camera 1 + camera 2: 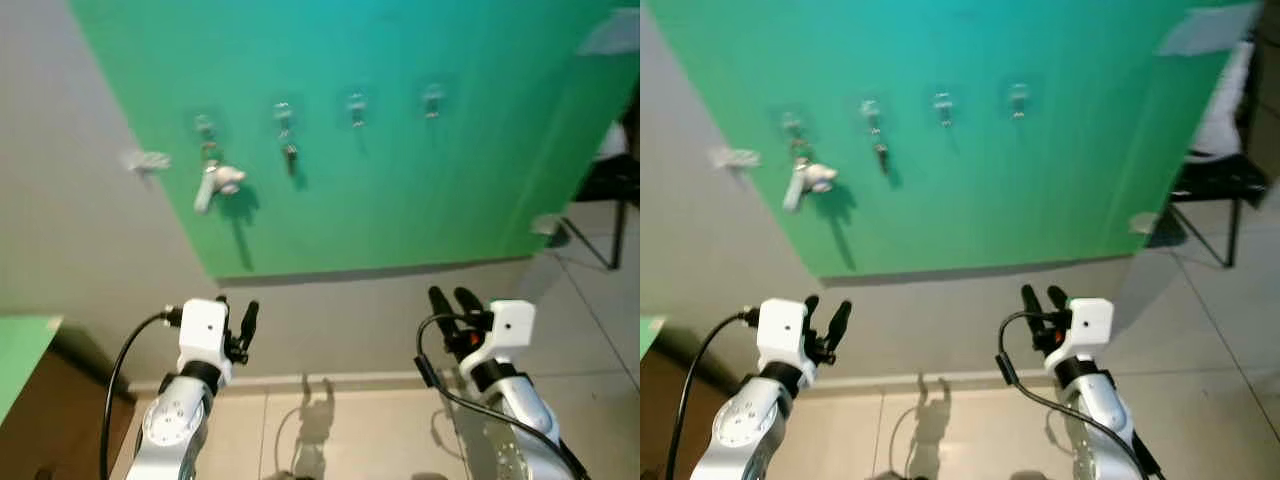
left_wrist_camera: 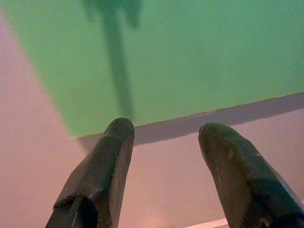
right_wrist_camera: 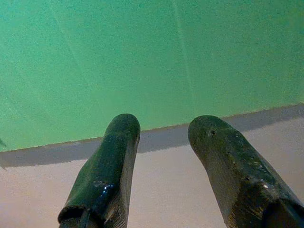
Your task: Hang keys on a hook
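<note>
Four hooks (image 1: 283, 110) are seen on green board (image 1: 400, 200); keys (image 1: 212, 183) hang there w/ white fob: light, floppy, best gripped at ring. Left gripper (image 1: 236, 318) & right gripper (image 1: 453, 300) are held open, empty.

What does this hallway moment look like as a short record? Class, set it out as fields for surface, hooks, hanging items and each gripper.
surface: green board on a grey wall
hooks: four in a row; leftmost hook, second hook
hanging items: white-tagged keys under the leftmost hook; small dark item under the second
left gripper: open, empty, below the board
right gripper: open, empty, below the board
</note>
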Available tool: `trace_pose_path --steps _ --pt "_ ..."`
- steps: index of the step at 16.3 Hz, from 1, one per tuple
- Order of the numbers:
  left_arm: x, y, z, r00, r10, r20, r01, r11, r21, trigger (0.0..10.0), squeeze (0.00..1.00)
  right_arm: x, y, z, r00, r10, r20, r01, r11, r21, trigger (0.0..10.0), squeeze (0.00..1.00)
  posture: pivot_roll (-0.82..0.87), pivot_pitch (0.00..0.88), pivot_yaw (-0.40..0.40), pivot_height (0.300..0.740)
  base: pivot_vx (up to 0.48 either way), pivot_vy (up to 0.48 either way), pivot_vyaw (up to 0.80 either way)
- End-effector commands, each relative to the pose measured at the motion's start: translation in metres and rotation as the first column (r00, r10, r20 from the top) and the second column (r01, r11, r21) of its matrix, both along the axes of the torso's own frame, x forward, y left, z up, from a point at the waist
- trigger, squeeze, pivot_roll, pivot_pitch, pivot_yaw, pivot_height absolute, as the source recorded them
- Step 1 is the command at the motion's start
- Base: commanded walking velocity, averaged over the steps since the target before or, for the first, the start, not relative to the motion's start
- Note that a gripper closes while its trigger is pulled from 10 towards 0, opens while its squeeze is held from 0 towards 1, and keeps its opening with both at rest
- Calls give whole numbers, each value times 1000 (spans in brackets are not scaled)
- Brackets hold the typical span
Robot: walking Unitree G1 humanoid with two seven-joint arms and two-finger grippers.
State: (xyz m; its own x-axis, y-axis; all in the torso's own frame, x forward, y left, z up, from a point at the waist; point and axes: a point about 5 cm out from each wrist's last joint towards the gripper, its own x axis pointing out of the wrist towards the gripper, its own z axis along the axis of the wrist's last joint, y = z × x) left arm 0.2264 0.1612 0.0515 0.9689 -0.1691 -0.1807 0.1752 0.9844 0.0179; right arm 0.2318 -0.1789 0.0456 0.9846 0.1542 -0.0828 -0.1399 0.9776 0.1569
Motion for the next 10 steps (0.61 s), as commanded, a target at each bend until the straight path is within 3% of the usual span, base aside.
trace_pose_path --steps 1,6,10 --pt "-2 6 -4 1000 17 -25 -17 1000 -4 10000 0 4 3 2 1000 7 13 -7 1000 -4 10000 0 -208 0 134 740 0 472 0" --pt "13 7 1 1000 10 -30 -11 999 -45 10000 0 2 12 -6 999 46 -23 -47 999 -8 10000 0 -206 0 126 740 0 478 0" --pt "20 9 3 999 27 -27 -28 999 -19 10000 0 4 12 -7 998 54 -28 -55 998 -7 10000 0 -200 2 124 740 0 480 0"
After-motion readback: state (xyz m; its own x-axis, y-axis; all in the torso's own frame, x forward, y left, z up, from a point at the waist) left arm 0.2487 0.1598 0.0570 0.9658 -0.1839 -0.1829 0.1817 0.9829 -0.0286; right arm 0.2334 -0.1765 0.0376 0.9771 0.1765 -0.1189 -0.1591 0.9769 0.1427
